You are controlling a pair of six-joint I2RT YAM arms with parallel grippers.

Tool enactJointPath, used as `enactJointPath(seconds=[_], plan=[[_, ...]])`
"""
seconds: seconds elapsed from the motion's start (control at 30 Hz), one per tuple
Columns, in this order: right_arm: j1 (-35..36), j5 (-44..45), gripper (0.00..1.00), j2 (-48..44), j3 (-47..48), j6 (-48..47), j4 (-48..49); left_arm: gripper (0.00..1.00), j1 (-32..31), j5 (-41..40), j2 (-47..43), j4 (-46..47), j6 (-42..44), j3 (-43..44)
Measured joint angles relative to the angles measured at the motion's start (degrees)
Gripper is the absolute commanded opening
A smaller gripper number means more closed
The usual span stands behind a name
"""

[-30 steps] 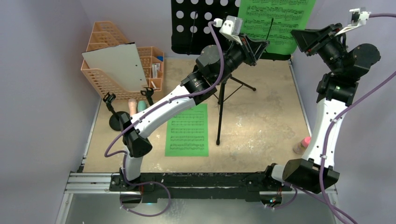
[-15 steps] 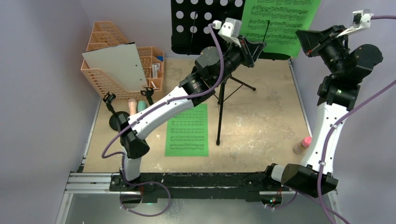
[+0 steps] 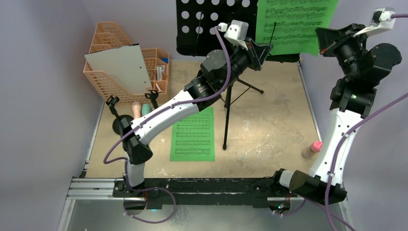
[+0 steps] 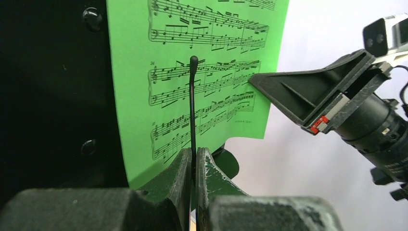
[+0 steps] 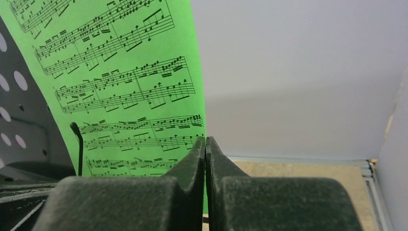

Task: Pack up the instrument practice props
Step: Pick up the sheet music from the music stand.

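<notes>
The black hole-punched music desk (image 3: pixel 211 24) stands on its tripod at the back. One green sheet-music page (image 3: pixel 296 24) hangs off its right side. My right gripper (image 3: pixel 321 44) is shut on that page's right edge, seen close in the right wrist view (image 5: pixel 206 139). My left gripper (image 3: pixel 266 48) is shut on the desk's thin black page-retainer wire (image 4: pixel 193 106), which crosses the page (image 4: pixel 202 72). A second green page (image 3: pixel 193 134) lies flat on the table. Pink (image 3: pixel 137 109) and mint (image 3: pixel 146 109) toy microphones sit by two small black holders (image 3: pixel 115 120) (image 3: pixel 154 96) at the left.
An orange mesh file organizer (image 3: pixel 108 79) with a grey-white board (image 3: pixel 120 67) leaning on it stands at the back left. A small pink-topped object (image 3: pixel 312 149) sits by the table's right edge. The tripod legs (image 3: pixel 226 120) stand mid-table.
My right gripper has shut on the page's edge and moved right and slightly up. The page has slid to the right with it. The left gripper still holds the wire.
</notes>
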Motion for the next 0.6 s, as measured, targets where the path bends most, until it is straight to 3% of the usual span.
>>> enactJointPath(seconds=[0.2,0.6], plan=[[0.0,7.8,0.0,-2.2,3.2,-1.8,-5.9,0.03,-0.1,-1.0,-0.6,0.5,0.0,-1.4],[0.0,17.8,0.0,-4.9,11.9,-3.3,-15.6,0.43,-0.3,-3.8,-3.8,1.3,0.2,-5.9]])
